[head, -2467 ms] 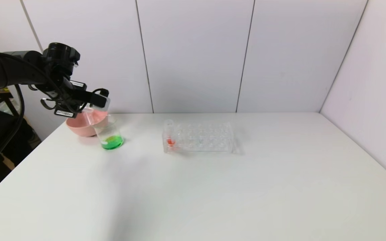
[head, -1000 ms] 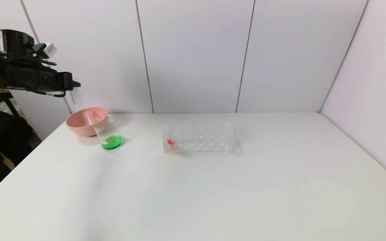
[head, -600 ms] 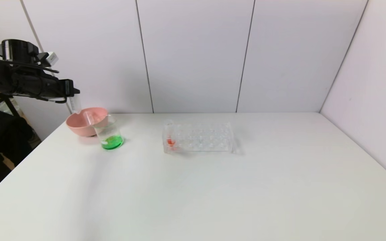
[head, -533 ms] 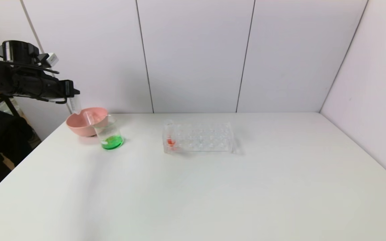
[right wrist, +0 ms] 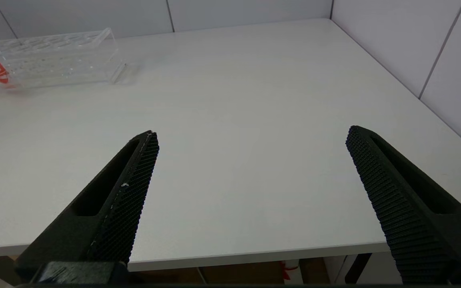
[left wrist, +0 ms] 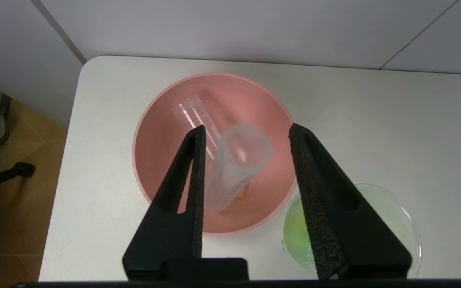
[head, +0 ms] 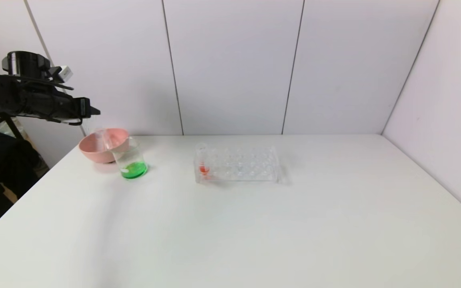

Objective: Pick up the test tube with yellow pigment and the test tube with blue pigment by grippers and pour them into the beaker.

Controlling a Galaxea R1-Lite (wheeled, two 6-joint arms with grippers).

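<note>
Left gripper [left wrist: 246, 138]: above the pink bowl [left wrist: 162, 132], jaws parted with a clear gap to the glass, gripping nothing.
Test tube [left wrist: 236, 168]: blurred, seemingly falling free between the jaws into the bowl; empty, so I cannot tell whether it held yellow or blue.
Second tube [left wrist: 192, 114]: lies in the bowl beyond the fingertips.
Beaker [head: 130, 160]: just beside the bowl, holding green liquid, so both pigments look poured.
Right gripper [right wrist: 250, 138]: parked near the table edge, jaws wide, empty.
Rack [head: 238, 164]: well apart, red-orange tube only.
Handling: tubes are light, stiff, slick, fragile; grip mid-barrel, gently.
</note>
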